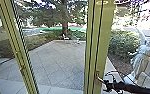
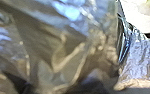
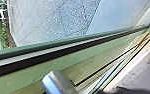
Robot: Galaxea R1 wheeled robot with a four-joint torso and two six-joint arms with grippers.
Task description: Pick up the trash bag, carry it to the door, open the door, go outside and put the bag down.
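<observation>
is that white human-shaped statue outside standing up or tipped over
Upright: the white human-shaped statue has its head at the top, its body below and its base at the bottom.

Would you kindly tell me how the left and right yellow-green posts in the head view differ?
The left post is narrower; the right post is much broader. The left post slants strongly, the right post less. The right gripper is at the right post, away from the left post. Both are yellow-green with dark lines along them.

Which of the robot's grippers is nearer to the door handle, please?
The right gripper is up at the door handle. The left gripper is farther off, its wrist camera close to the trash bag.
</observation>
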